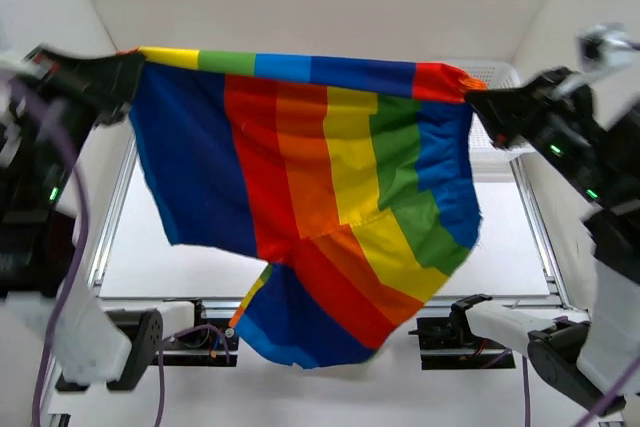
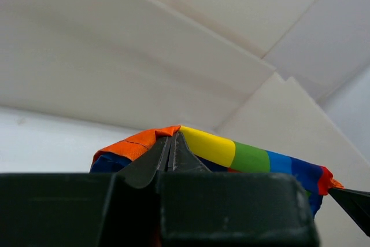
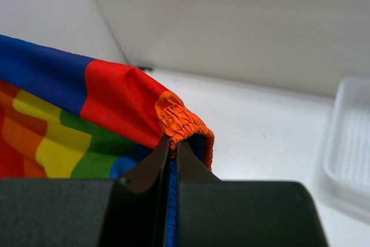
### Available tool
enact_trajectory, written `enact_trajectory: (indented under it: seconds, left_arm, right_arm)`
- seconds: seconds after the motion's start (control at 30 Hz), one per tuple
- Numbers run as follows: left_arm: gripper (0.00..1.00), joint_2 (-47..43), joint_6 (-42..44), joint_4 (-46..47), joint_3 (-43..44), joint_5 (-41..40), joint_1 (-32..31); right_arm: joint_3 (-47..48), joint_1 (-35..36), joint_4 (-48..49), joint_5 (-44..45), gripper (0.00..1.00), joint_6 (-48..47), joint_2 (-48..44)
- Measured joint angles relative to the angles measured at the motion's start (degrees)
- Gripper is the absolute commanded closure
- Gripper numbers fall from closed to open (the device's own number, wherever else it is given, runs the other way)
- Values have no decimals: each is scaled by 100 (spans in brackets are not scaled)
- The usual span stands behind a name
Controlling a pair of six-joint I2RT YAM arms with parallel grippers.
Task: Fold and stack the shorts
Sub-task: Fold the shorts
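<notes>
The shorts (image 1: 330,197) hang in the air, stretched between the two arms above the surface (image 1: 150,247). The left tool (image 1: 130,67) is pinched shut on one end of the top edge and the right tool (image 1: 475,97) is shut on the other. In the right wrist view, the gathered orange waistband (image 3: 182,122) bunches just above the closed tips. One leg droops lowest, down over the arm bases.

The step looks like spreading the cloth flat before the first fold. To do it well, hold both grips level and the top edge taut. Lower them together so the hanging hem meets the surface first, then draw the cloth away from that hem so it lays out without creases. Slack in the middle would likely leave a ridge.

Much is hidden. The cloth covers most of the surface behind it, and the white basket (image 1: 497,152) shows only as a sliver past the right edge. No pocket is visible, so I cannot tell which face is toward the camera. The fabric sits shallowly in both tools, right at the tips.
</notes>
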Motion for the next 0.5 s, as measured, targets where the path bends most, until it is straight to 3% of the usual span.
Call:
enact_trajectory:
  seconds: [0.17, 0.33, 0.5]
  left_arm:
    - [90, 901, 179, 234, -901, -24, -35]
    - [90, 2243, 433, 350, -1663, -280, -33]
    - [90, 3790, 616, 376, -1661, -621, 63]
  right_arm:
    - [-1322, 20, 385, 619, 100, -15, 446]
    - [-2374, 17, 859, 870, 100, -26, 1493]
    - [-2175, -20, 1163, 758, 100, -127, 3322]
